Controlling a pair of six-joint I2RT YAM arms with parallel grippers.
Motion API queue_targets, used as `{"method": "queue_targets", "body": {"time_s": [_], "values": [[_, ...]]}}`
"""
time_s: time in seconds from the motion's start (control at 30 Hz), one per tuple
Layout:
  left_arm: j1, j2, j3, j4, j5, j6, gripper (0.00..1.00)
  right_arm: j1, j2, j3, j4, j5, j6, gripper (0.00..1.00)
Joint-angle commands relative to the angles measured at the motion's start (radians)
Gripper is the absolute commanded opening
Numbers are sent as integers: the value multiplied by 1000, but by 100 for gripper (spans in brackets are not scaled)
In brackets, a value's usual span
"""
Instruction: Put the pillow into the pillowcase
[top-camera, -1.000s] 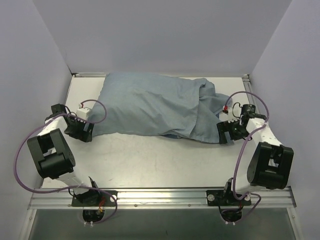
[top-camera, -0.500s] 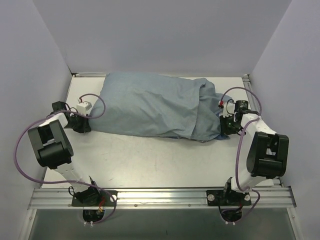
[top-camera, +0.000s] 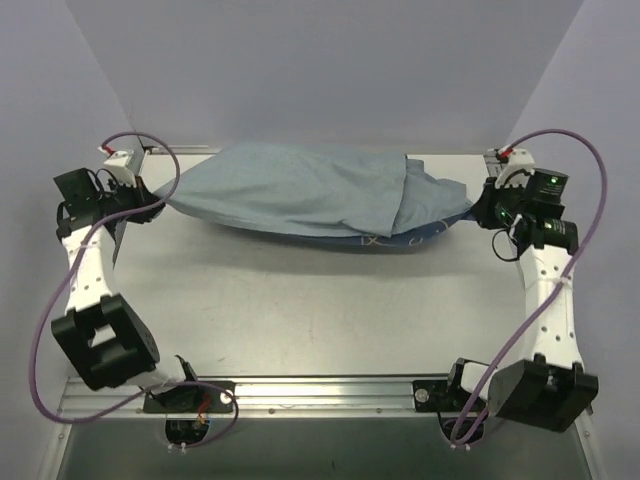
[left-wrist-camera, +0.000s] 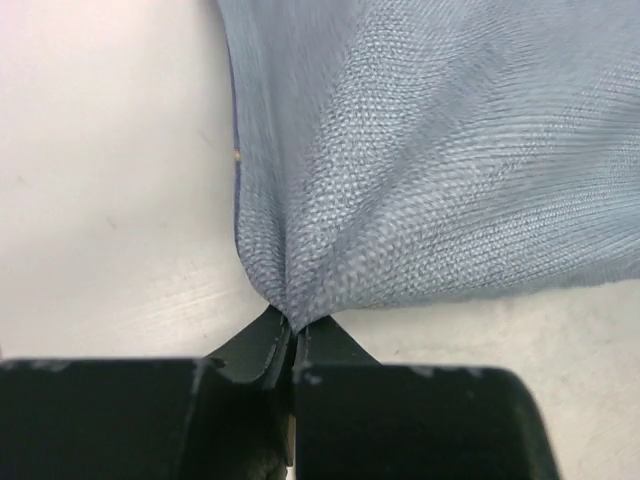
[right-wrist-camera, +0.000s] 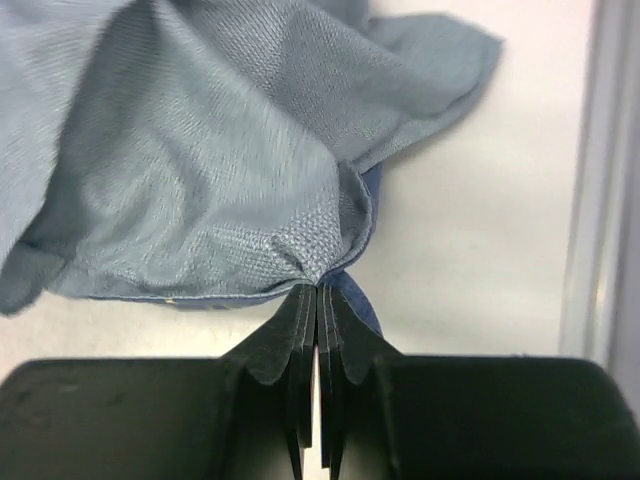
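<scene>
The pale grey-blue pillowcase (top-camera: 310, 192) hangs stretched between both grippers, sagging in the middle. A strip of its navy side with cream outlines (top-camera: 392, 240) shows along the lower right edge. No pillow shows. My left gripper (top-camera: 160, 200) is shut on the case's left corner; the left wrist view shows the cloth (left-wrist-camera: 420, 150) bunched into the closed tips (left-wrist-camera: 293, 325). My right gripper (top-camera: 478, 208) is shut on the right end, and in the right wrist view the fabric (right-wrist-camera: 200, 160) gathers into its tips (right-wrist-camera: 318, 290).
The white table (top-camera: 300, 310) lies under the hanging case, between grey side walls. An aluminium rail (top-camera: 320, 395) runs along the near edge by the arm bases. A metal rail (right-wrist-camera: 600, 200) borders the table's right side. Purple cables (top-camera: 590, 190) loop off both arms.
Both grippers went from open to shut on the pillowcase's ends. Both arms then swung outward and back, lifting the case off the table and pulling it taut.
</scene>
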Motion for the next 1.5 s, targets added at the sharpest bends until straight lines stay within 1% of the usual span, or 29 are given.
{"method": "queue_targets", "body": {"time_s": [0.0, 0.1, 0.2, 0.27, 0.33, 0.47, 0.53, 0.63, 0.67, 0.7, 0.73, 0.77, 0.8, 0.83, 0.87, 0.93, 0.97, 1.0, 1.03, 1.07, 1.13, 1.2, 1.23, 1.27, 1.3, 1.33, 1.37, 1.4, 1.47], "values": [[53, -219, 57, 143, 76, -184, 0, -75, -134, 110, -40, -28, 89, 0], [116, -360, 64, 220, 67, -345, 0, -159, -211, 212, -60, -41, 128, 0], [153, -428, 125, 257, 21, -416, 0, -200, -234, 294, -63, -32, 143, 0], [153, -433, 170, 275, 4, -445, 0, -204, -214, 369, -61, -28, 137, 0], [130, -407, 187, 292, -10, -458, 0, -203, -139, 404, -60, -25, 140, 0], [38, -306, 216, 248, -103, -387, 0, -180, 89, 485, -49, 17, 148, 0], [-43, -228, 227, 246, -186, -338, 0, -158, 172, 519, -46, 49, 149, 0], [-107, -57, 288, 266, -252, -309, 0, -88, 344, 587, 34, 87, 149, 0], [-133, 51, 326, 256, -290, -275, 3, -45, 461, 683, 41, 133, 145, 0], [-140, 104, 363, 248, -335, -255, 17, -31, 531, 773, 23, 153, 145, 0], [-141, 160, 479, 230, -372, -254, 33, -22, 609, 865, -50, 181, 142, 7], [-134, 267, 559, 185, -412, -258, 62, -17, 710, 936, -66, 224, 127, 45], [-129, 317, 648, 51, -421, -248, 68, -5, 717, 947, -57, 257, 57, 70], [-126, 355, 820, -17, -430, -237, 78, 1, 715, 949, -52, 288, 35, 100], [-124, 392, 877, -125, -452, -225, 84, 1, 715, 964, -83, 313, 22, 100], [-120, 386, 925, -183, -450, -183, 88, -17, 706, 1012, -193, 292, 21, 100], [-120, 345, 893, -215, -446, -169, 90, -28, 670, 1001, -221, 269, 27, 100], [-120, 315, 855, -221, -430, -139, 97, -40, 639, 975, -247, 196, 30, 100], [-120, 278, 810, -222, -415, -126, 98, -42, 601, 884, -286, 143, 18, 100], [-118, 200, 696, -222, -394, -111, 97, -39, 517, 830, -299, 100, 7, 100], [-126, 118, 571, -225, -334, -80, 98, -8, 434, 672, -368, -13, -18, 100], [-129, 15, 422, -263, -277, -64, 97, 29, 338, 589, -444, -98, -59, 100], [-141, -18, 378, -284, -244, -60, 98, 77, 312, 554, -513, -157, -74, 100], [-147, -72, 297, -339, -237, -59, 97, 110, 259, 459, -532, -178, -82, 100], [-155, -94, 267, -379, -214, -41, 98, 141, 231, 417, -550, -202, -94, 100], [-160, -112, 239, -430, -158, -4, 97, 173, 205, 362, -572, -245, -105, 100], [-170, -138, 210, -544, -46, 42, 97, 252, 159, 272, -574, -262, -110, 100], [-186, -153, 145, -588, -15, 117, 97, 279, 136, 218, -574, -287, -113, 100], [-244, -205, 48, -634, -43, 157, 97, 328, 93, 124, -569, -347, -105, 100]]}}
